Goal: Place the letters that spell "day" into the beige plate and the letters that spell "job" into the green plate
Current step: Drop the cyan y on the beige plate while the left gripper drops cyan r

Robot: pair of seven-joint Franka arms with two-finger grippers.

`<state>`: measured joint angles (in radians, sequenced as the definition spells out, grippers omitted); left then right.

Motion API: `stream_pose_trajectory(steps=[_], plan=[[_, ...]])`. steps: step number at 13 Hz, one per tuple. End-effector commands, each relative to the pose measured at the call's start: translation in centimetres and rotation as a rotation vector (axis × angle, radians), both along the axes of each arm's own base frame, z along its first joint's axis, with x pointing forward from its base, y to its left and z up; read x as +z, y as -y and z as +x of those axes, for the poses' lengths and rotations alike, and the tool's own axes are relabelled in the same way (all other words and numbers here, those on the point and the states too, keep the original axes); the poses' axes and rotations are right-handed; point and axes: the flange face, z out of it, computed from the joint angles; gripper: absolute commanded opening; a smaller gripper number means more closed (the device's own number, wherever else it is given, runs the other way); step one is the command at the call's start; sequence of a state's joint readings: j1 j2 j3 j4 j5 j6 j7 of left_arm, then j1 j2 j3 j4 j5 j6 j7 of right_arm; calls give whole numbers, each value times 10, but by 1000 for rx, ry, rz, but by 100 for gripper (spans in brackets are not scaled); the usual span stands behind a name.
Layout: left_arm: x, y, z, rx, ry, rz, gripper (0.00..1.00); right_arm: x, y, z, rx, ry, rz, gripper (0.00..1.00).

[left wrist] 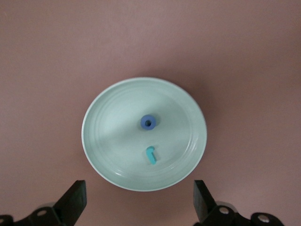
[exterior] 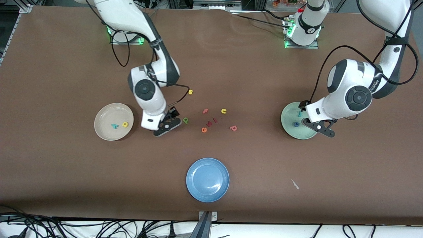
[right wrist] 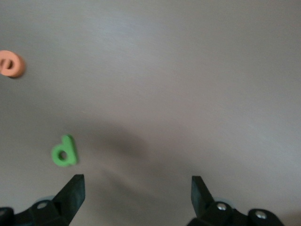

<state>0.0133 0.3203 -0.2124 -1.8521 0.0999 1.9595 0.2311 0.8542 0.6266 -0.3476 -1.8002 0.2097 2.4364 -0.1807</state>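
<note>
The beige plate (exterior: pixel 105 116) toward the right arm's end holds a teal y (exterior: pixel 114 126) and a yellow round-bodied letter (exterior: pixel 125 124). The dark green d (exterior: pixel 185 120) (right wrist: pixel 64 151) lies on the table beside my right gripper (exterior: pixel 172 115) (right wrist: pixel 137 197), which is open and empty just above the cloth. The green plate (exterior: pixel 288 116) (left wrist: pixel 108 141) holds a dark blue o (exterior: pixel 296 124) (left wrist: pixel 148 122) and a light blue j (exterior: pixel 299 114) (left wrist: pixel 151 156). My left gripper (exterior: pixel 305 110) (left wrist: pixel 139 202) hangs open and empty over that plate's edge. A salmon-red d (exterior: pixel 233 128) lies mid-table.
Loose letters lie mid-table: a yellow s (exterior: pixel 190 92), a salmon f (exterior: pixel 205 111), a yellow u (exterior: pixel 223 111), an orange e (exterior: pixel 204 130) (right wrist: pixel 10 64) and small reddish pieces (exterior: pixel 214 120). A blue plate (exterior: pixel 195 172) sits nearer the front camera. A white scrap (exterior: pixel 295 184) lies toward the left arm's end.
</note>
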Motion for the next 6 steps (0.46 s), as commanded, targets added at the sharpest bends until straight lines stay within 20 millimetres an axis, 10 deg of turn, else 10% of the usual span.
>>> stream_pose_trajectory(steps=[1, 6], plan=[[13, 42, 1, 98, 13, 0, 100, -17, -29, 3, -6, 21, 13, 100], [-11, 134, 0, 281, 32, -42, 100, -15, -56, -5, -7, 28, 49, 100]])
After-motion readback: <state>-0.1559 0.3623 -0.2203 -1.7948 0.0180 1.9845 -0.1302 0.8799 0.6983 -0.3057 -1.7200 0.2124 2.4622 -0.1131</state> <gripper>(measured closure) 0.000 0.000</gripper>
